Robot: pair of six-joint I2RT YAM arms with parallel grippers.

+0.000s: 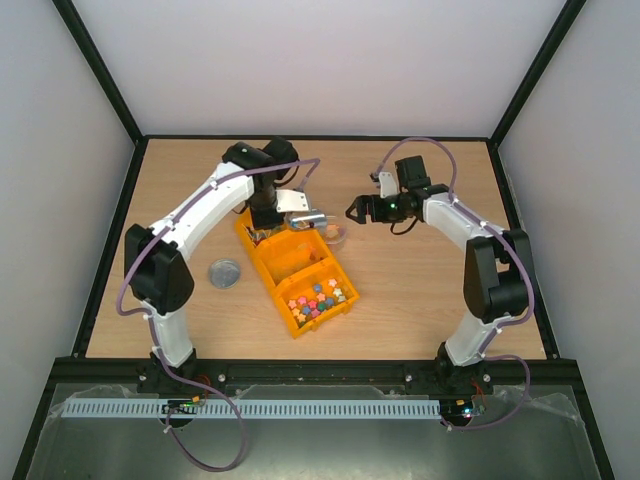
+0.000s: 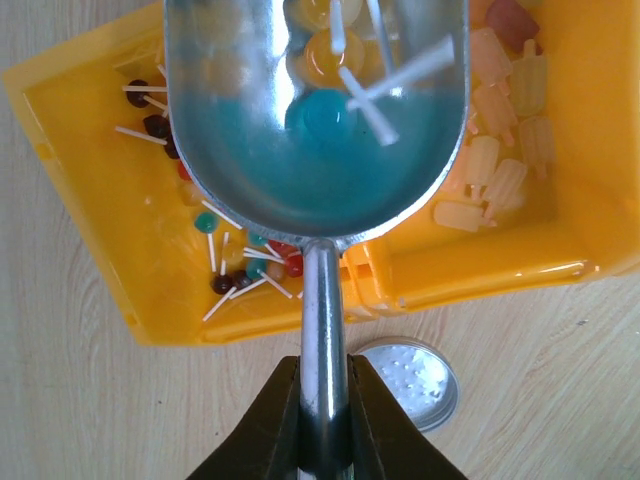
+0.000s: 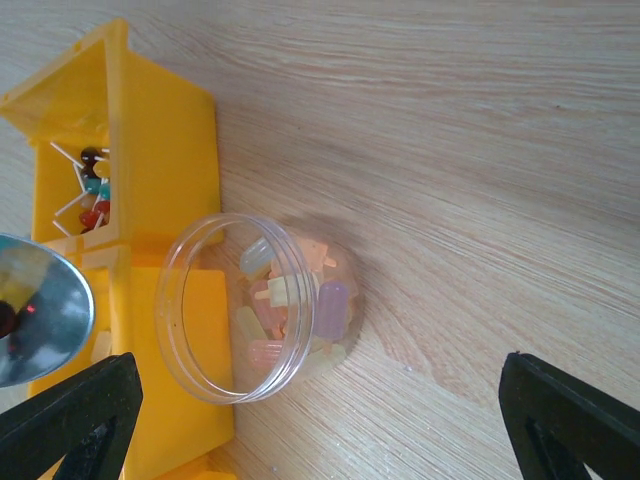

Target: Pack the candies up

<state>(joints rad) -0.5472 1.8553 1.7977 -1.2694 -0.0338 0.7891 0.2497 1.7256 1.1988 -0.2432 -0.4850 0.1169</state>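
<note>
Your left hand (image 2: 322, 425) pinches the handle of the scoop (image 2: 240, 130), which carries lollipop candies (image 2: 325, 115) above the yellow tray (image 2: 80, 190). Your right hand (image 3: 320, 415) is spread wide, facing a clear jar (image 3: 205, 330) that stands upright on the surface (image 3: 450, 150) against the tray.

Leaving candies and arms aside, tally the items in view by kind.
Yellow compartment bin: 1
Metal scoop: 1
Clear jar: 1
Jar lid: 1
Total: 4
</note>
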